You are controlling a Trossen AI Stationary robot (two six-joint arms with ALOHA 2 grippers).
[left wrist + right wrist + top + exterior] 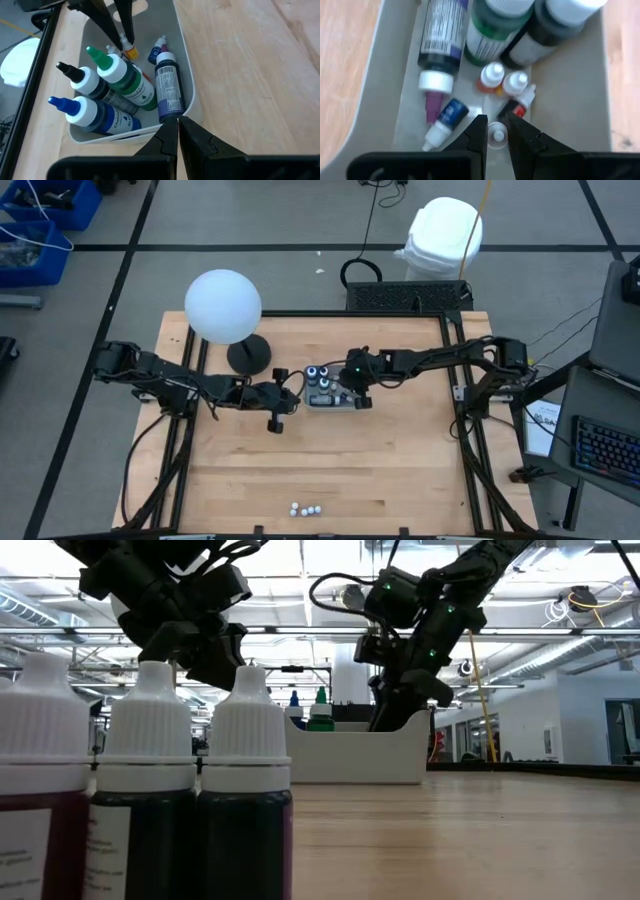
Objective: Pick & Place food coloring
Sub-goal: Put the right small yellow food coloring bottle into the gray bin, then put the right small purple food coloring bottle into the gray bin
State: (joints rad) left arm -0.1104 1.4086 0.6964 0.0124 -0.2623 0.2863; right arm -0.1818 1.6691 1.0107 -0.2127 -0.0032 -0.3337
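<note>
A pale rectangular tray (331,403) (194,95) stands mid-table. In it lie large squeeze bottles: green (125,80), black (92,85), blue (95,115) and purple (167,87). Tiny white-capped food coloring bottles (490,77) lie on its floor. My right gripper (496,131) (349,387) reaches down into the tray and is shut on one tiny bottle. My left gripper (178,131) (292,392) is shut, its tips at the tray's left wall. More tiny bottles (306,508) (150,790) stand upright by the table's near edge. My right gripper pinches a tiny yellow-bodied bottle by its white cap (123,40) between the ends of its two fingers. They come slanting down from above. The yellow body (131,51) hangs below the tips inside the tray; I cannot tell whether it is clear of the floor. My left gripper's tips are at the tray's rim (175,119); whether they touch it, I cannot tell.
A white globe lamp (222,305) on a dark round base (248,355) stands on the table just behind the left arm. Bare wood lies between the tray and the near-edge bottles. A black frame (455,380) borders the table.
</note>
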